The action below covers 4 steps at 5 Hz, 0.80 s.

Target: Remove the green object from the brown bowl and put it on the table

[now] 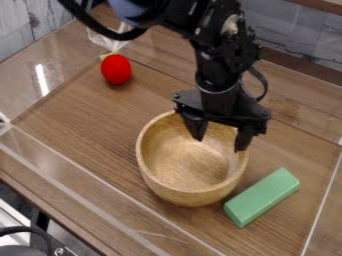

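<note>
Green and flat, the green object (262, 197) lay on the bench (80, 120), just beside the brown bowl (191, 157) on its right. Above the far rim of the bowl hung the black end effector (221, 133), its fingers spread wide and holding nothing. Farther back sat a red ball (116, 68).

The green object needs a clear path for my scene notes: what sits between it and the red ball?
In the camera view, the brown bowl sits between the green object and the red ball, with the open hand above its far rim.
</note>
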Available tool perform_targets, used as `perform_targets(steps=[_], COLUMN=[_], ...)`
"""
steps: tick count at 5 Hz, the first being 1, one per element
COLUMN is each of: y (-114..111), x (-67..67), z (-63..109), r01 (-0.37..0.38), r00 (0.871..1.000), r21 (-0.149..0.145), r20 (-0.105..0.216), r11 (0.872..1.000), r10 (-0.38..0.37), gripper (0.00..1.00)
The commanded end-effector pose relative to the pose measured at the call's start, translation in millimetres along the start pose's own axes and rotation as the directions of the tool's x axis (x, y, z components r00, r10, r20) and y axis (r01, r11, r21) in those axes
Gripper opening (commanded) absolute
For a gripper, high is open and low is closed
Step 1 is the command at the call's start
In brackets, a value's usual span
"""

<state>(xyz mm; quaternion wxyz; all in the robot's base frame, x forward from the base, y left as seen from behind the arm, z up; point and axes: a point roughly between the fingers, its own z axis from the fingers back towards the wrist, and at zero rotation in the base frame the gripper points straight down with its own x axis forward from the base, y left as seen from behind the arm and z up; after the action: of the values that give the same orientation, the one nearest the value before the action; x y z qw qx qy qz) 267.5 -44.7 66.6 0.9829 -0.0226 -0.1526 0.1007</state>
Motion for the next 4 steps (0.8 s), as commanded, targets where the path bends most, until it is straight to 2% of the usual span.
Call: perform_targets(steps=[1, 2, 4], y=[1.7, 4.4, 13.6], x=[13.2, 17.3, 19.9], z=[16.6, 21.3, 1.2], r01=[-0.028, -0.055, 0.012], r00=[0.999, 0.998, 1.000], r21=[0.002, 0.020, 0.020], r20=[0.040, 0.033, 0.011], r11=[1.000, 0.998, 1.000], r10=[0.028, 0.054, -0.012], gripper=[1.00, 1.00, 1.00])
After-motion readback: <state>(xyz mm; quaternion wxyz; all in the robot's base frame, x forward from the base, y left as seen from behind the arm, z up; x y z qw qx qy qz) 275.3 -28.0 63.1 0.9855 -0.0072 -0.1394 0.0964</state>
